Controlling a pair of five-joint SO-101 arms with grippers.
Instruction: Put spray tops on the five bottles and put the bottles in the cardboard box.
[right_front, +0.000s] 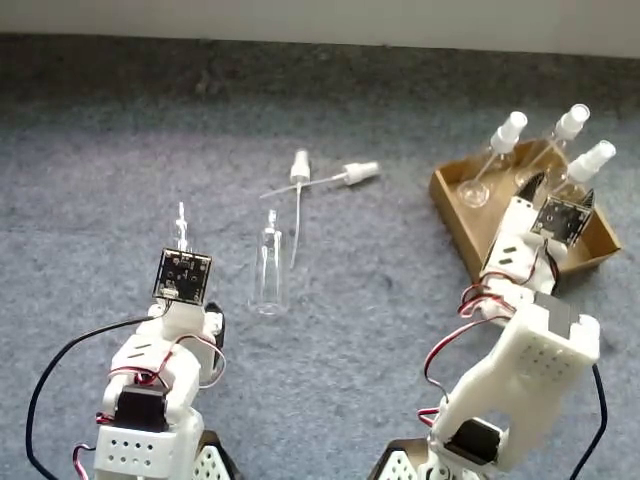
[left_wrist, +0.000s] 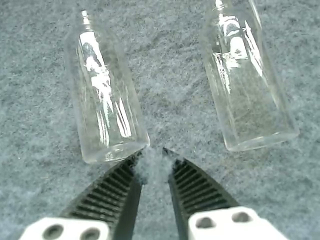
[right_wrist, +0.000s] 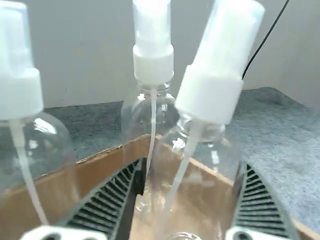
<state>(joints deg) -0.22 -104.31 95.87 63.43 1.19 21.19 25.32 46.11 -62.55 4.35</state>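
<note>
Two clear bottles without tops lie on the grey carpet: one just ahead of my left gripper, the other to its right. My left gripper's fingers stand a narrow gap apart, with nothing between them, at the first bottle's base. Two loose spray tops lie farther back. The cardboard box holds three topped bottles. My right gripper is inside the box, open around one of them. The other two stand behind it.
The carpet ends at a pale wall at the back. Black and red cables trail from the arm bases near the front edge.
</note>
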